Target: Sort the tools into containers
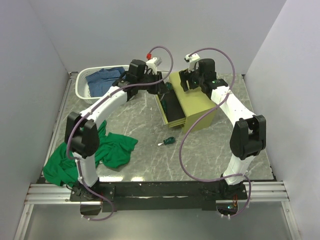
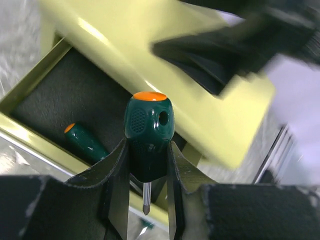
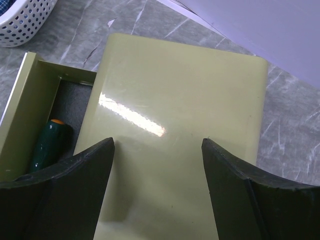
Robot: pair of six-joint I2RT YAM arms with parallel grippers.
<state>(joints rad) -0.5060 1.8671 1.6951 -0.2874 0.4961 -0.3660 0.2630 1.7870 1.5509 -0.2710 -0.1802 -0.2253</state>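
Observation:
My left gripper is shut on a stubby green-handled screwdriver with an orange cap, tip pointing back toward the wrist. It hangs over the open top drawer of the olive-yellow tool chest. A second green screwdriver lies inside that drawer, also seen in the right wrist view as a green handle. A third screwdriver lies on the table in front of the chest. My right gripper stands open just above the chest's flat top, holding nothing.
A white lattice basket with blue cloth sits at the back left. A green cloth lies crumpled by the left arm's base. Both grippers hover close together over the chest.

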